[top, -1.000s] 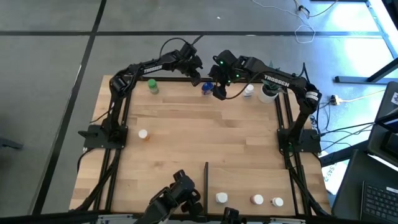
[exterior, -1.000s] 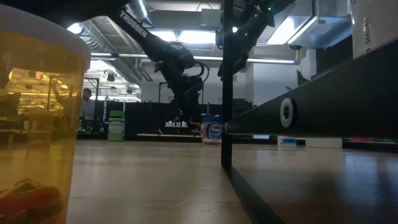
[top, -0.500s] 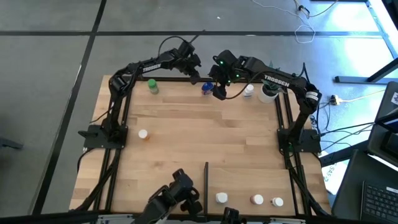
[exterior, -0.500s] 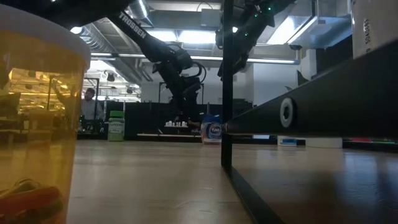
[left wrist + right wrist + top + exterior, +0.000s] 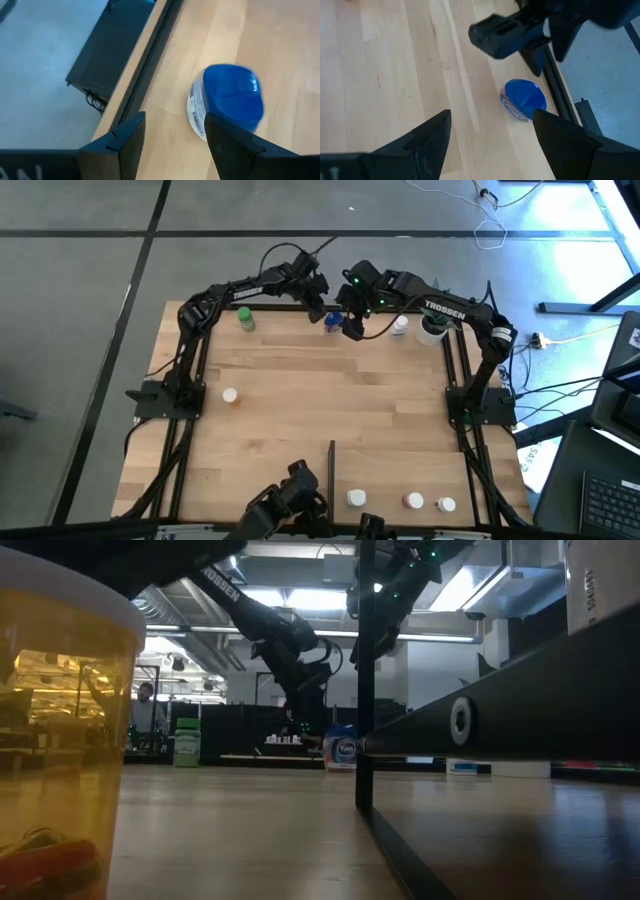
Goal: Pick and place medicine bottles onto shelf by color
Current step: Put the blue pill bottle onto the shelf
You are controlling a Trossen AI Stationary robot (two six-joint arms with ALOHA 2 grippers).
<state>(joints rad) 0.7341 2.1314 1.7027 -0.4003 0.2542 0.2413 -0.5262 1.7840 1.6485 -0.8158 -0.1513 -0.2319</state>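
Grippers open, left gripper [image 5: 172,137] and right gripper [image 5: 492,132] above blue bottle [image 5: 227,102]

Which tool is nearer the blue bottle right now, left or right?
Left. The left tool hangs open just beside the blue bottle, toward the table's far edge. The right tool, also open, sits beside it on the other side. Neither holds it.

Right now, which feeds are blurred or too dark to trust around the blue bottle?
Left wrist view: the blue bottle is smeared by motion blur. Right wrist view: sharp and evenly lit. Low view: backlit by ceiling lights, arms in silhouette, an out-of-focus amber container fills the foreground.
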